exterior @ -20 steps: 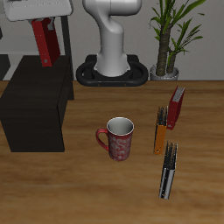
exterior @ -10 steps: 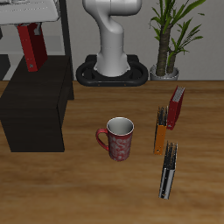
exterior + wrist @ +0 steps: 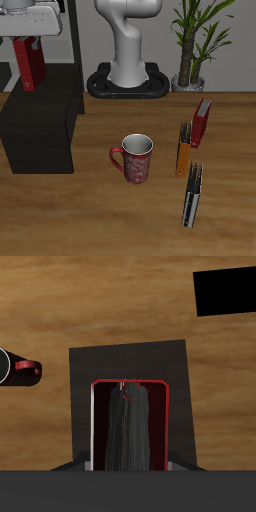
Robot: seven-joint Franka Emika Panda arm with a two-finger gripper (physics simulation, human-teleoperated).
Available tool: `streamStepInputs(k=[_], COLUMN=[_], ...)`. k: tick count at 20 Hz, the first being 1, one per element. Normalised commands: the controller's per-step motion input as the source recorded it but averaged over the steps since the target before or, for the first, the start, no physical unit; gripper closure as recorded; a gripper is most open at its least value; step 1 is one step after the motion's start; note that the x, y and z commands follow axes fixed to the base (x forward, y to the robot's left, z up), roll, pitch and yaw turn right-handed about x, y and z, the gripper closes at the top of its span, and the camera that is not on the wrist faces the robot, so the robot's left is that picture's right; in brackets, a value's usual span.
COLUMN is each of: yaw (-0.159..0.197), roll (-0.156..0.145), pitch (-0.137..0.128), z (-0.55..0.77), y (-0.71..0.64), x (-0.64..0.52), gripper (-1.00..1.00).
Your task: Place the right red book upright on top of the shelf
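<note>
- Wooden tabletop [image 3: 100, 215] spreads under everything; at the back stands the robot's white base [image 3: 128, 60] and a potted plant [image 3: 195, 45].
- Held above the shelf [image 3: 40, 120], the right red book [image 3: 28, 62] hangs upright from the gripper [image 3: 26, 40]; its lower edge looks just short of the flat black top, though the exterior view cannot settle whether they touch.
- Clamped on the book's upper end, the two fingers appear closed around it; the wrist view looks straight down along the book [image 3: 128, 426] with the shelf top [image 3: 130, 366] dark beneath it.
- To do this step well, I would judge: lower straight down, keep the book vertical, let its bottom edge sit flat well inside the shelf's top before releasing; a thin book stood on end may tip if let go while tilted or too near an edge.
- Looks: thin dark-red covers, greyish page edges between them seen end-on from the wrist, tall and narrow.
- Further out: a patterned mug [image 3: 135, 158] mid-table; a second red book [image 3: 203, 122], an orange book [image 3: 183, 150] and a dark one [image 3: 192, 195], well apart from the shelf.
</note>
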Motion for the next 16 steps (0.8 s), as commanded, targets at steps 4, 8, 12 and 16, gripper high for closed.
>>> streamStepInputs(k=[4, 8, 12, 16], yaw=[-0.020, -0.015, 0.006, -0.008], roll=[-0.016, -0.046, -0.048, -0.008], pitch=[0.031, 0.026, 0.007, 0.007], z=[-0.28, -0.23, -0.10, -0.05], y=[-0.03, -0.03, 0.00, 0.05], x=[0.14, 0.10, 0.07, 0.06], gripper=[1.00, 1.00, -1.00, -1.00])
